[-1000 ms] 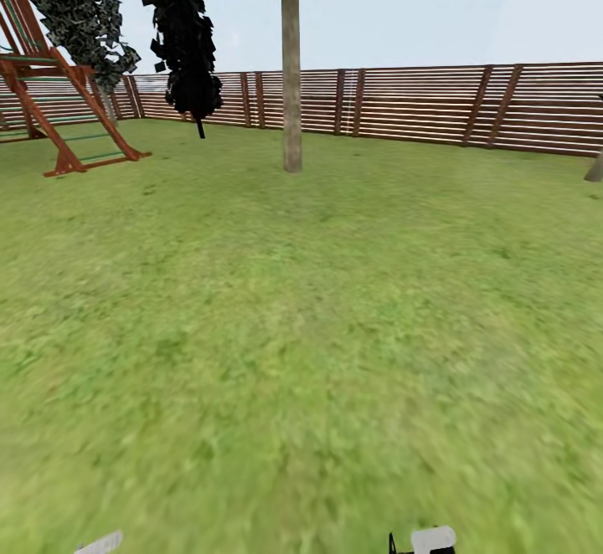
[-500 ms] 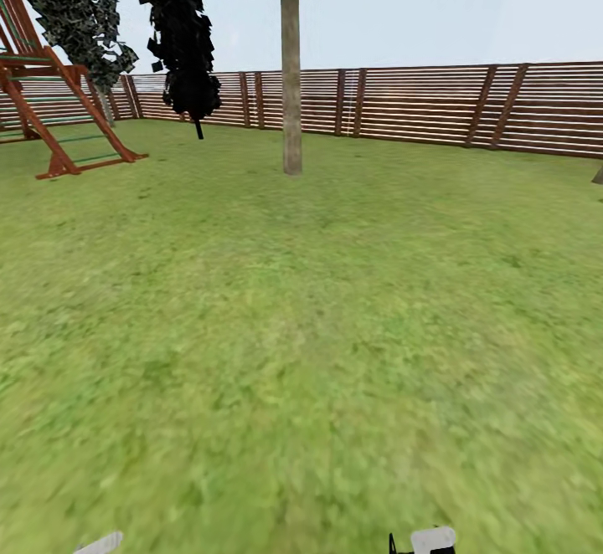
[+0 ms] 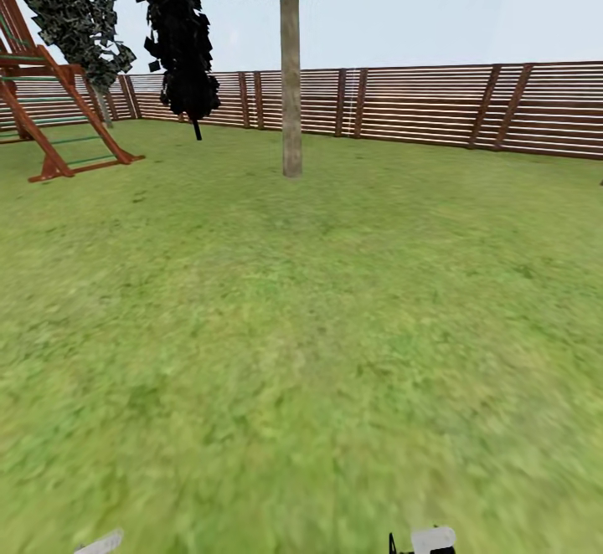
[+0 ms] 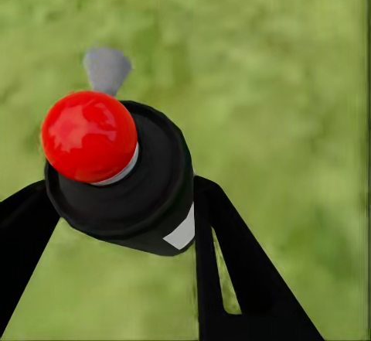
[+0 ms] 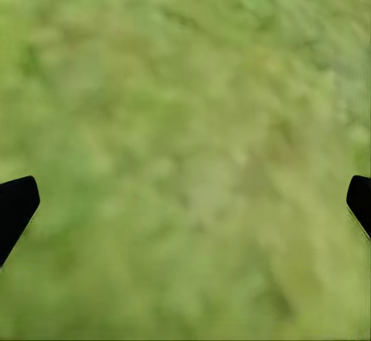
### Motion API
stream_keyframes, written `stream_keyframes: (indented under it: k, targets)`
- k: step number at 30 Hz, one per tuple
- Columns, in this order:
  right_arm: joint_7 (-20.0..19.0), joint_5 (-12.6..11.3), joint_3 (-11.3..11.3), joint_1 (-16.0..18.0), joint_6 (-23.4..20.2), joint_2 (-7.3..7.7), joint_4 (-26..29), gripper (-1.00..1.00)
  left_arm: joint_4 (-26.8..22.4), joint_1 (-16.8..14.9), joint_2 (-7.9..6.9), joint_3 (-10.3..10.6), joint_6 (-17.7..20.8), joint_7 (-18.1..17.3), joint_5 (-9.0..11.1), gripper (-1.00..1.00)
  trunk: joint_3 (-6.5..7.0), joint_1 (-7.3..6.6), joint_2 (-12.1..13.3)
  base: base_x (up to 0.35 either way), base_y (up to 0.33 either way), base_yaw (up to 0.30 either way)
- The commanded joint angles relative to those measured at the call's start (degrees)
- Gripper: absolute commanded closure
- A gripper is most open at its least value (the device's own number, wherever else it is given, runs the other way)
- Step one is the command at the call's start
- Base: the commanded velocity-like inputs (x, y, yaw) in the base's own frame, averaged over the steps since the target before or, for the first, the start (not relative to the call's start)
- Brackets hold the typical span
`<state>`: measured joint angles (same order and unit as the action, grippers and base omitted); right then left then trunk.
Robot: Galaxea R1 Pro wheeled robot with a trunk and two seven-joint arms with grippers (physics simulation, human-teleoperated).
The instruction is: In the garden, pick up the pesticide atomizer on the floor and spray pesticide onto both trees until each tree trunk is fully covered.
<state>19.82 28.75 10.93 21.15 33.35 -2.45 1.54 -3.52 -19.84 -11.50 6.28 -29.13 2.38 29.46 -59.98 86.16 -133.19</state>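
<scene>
Head view, L to R: red wooden play frame [image 3: 59, 110] is standing at far left on the grass [image 3: 301, 353], black conifer [image 3: 180, 43] is rising beside it, then a tree [image 3: 291, 77] w/ straight mottled trunk is standing mid-lawn in front of the slatted fence [image 3: 435, 106].

Left end effector [image 4: 124, 202] is gripping the pesticide atomizer [image 4: 124, 171] (dark round body, red knob, grey nozzle tip), black fingers [image 4: 232, 264] pressing on both sides of the body, grass blurred beneath.

Right end effector [image 5: 185, 202] is hanging over grass w/ fingertips [image 5: 15, 206] spread wide at opposite edges of its wrist view, nothing between them.
</scene>
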Motion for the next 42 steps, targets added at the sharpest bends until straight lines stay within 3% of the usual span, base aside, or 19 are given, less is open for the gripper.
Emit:
stream_keyframes:
  k: [1, 42]
  targets:
    - [0.31, 0.61, 0.40, 0.03, 0.10, -0.01, -0.05, -1.00, 0.00, -0.02, -0.01, 0.48, -0.14, 0.25, 0.25, 1.00, -0.05, 0.02, -0.02, 0.336, 0.000, 0.000]
    - [0.31, 0.61, 0.40, 0.03, 0.12, -0.02, -0.06, -1.00, 0.00, -0.02, -0.10, 0.48, -0.14, 0.25, 0.25, 1.00, -0.05, 0.02, -0.02, 0.336, 0.000, 0.000]
